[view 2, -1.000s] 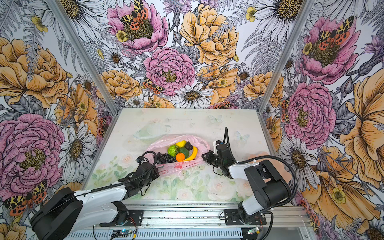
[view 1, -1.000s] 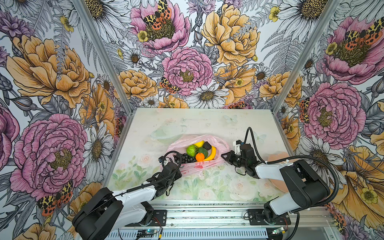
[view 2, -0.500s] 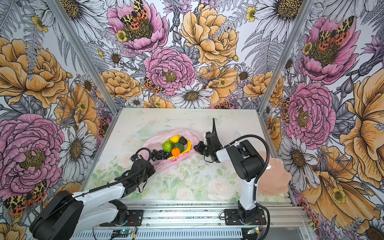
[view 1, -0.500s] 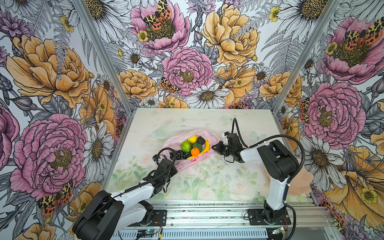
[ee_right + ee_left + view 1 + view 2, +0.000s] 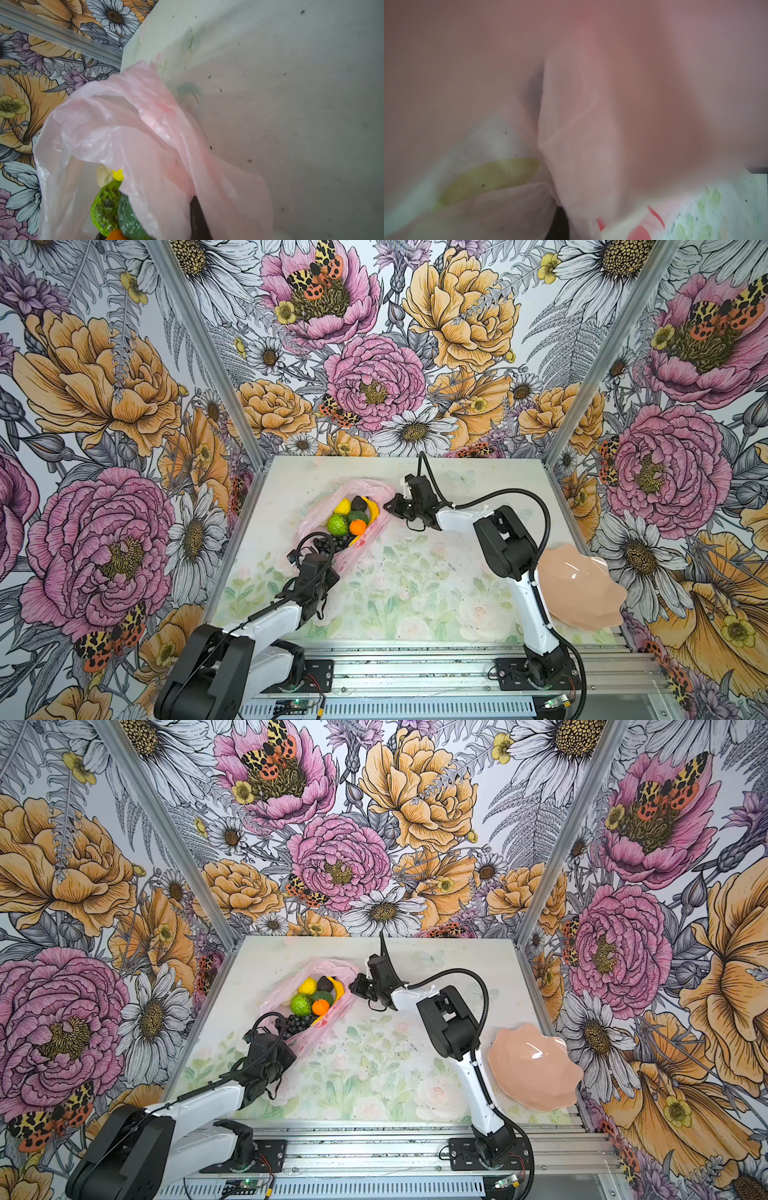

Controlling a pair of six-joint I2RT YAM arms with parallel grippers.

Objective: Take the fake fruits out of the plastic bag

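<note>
We find left gripper jaws clamped on plastic bag, near end; right gripper at its rim, jaws' state we cannot tell; fake fruits inside.

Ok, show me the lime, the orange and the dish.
lime [image 5: 337, 523], in a top view, bumpy top
orange [image 5: 358, 526], in a top view, middle
dish [image 5: 582, 593], in a top view, bare inside

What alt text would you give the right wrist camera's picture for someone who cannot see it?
A crumpled pink plastic bag lies on a pale, speckled table, its opening showing a bumpy green lime, a dark green avocado and a beige piece. Flowered wallpaper stands behind.
</note>
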